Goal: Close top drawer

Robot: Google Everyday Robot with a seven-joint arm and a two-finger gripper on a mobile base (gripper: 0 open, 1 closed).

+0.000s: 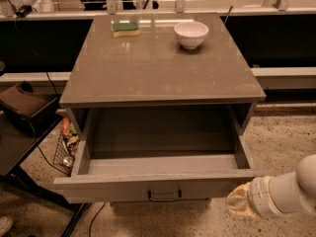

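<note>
The top drawer (163, 184) is pulled far out of the grey-taupe cabinet (158, 68). Its deep box shows a pale grey floor and is empty. A small black wire handle (165, 196) sits at the centre of its front panel. My gripper (240, 202) is at the lower right, low in front of the drawer's right front corner, just below and beside the front panel. It comes in from the right on a white arm (291, 189). The fingers are pale and point left toward the panel.
A white bowl (191, 33) and a green-yellow sponge (125, 29) lie on the cabinet top at the back. A wire basket with items (66, 144) stands on the floor left of the cabinet. A dark table (19, 137) is at the far left.
</note>
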